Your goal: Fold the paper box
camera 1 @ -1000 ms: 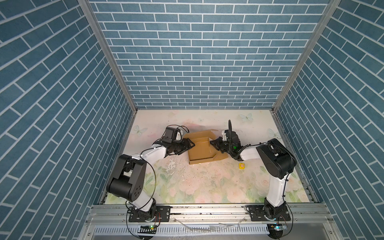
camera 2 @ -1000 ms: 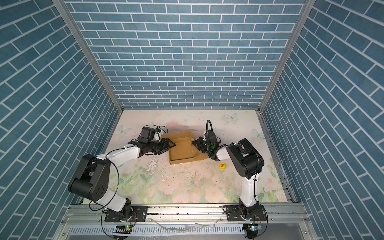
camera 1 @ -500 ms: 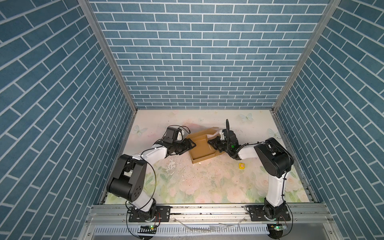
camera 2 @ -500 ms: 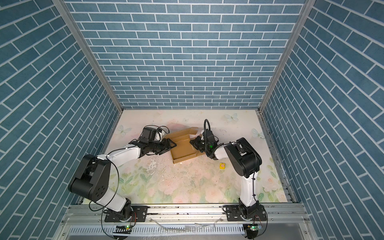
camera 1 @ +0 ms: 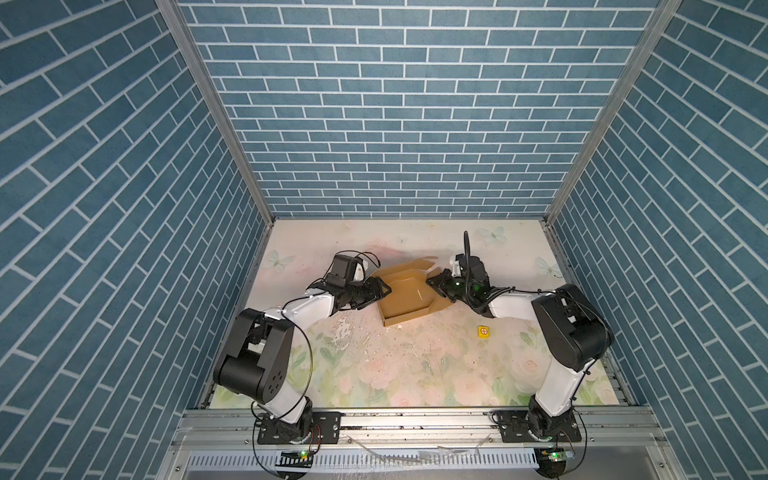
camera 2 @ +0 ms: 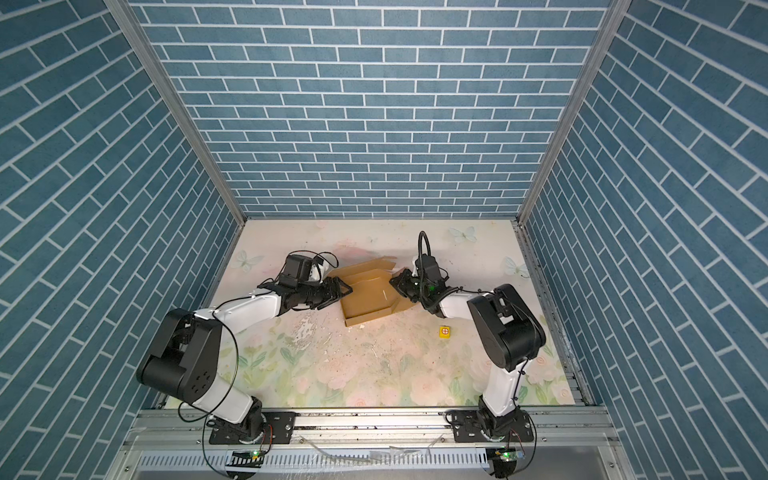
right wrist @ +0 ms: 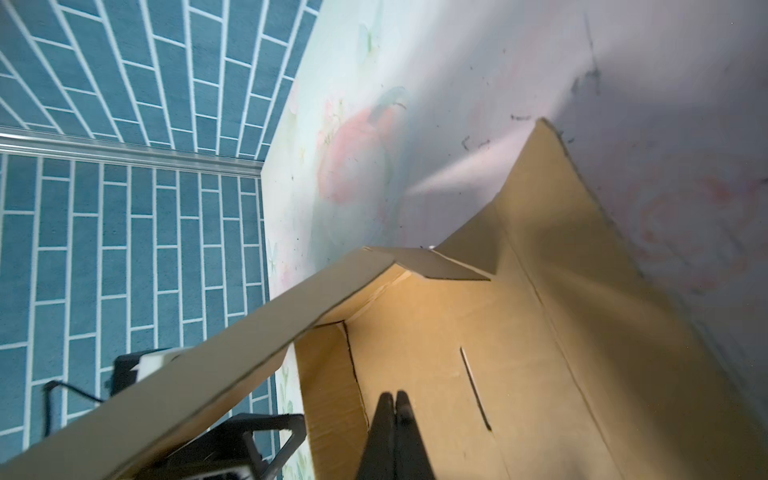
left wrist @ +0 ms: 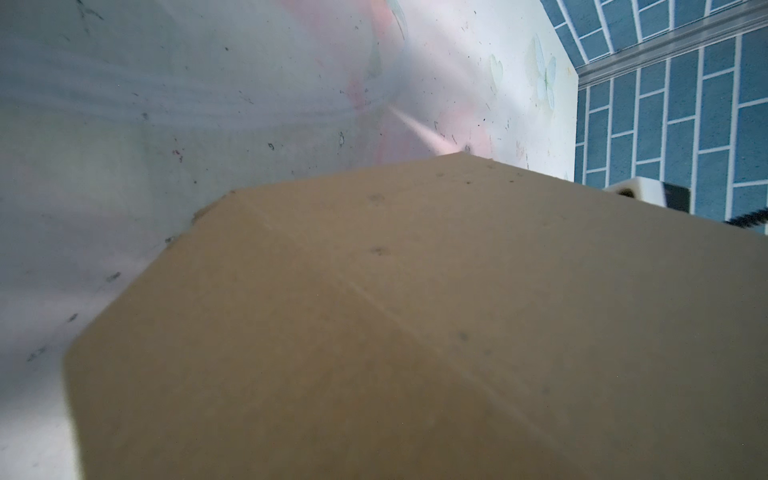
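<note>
The paper box, plain brown die-cut cardboard, is flanked by the left gripper, spread at its left wall, and the right gripper, closed on nothing.

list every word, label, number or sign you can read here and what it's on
Red circle with a cross inside, a sign with no letters: on the top face of the small yellow cube.
Paper box: plain brown cardboard, no print in any view.
No words, brands or numbers can be read anywhere else; any marking on the arms is too small to make out.
</note>
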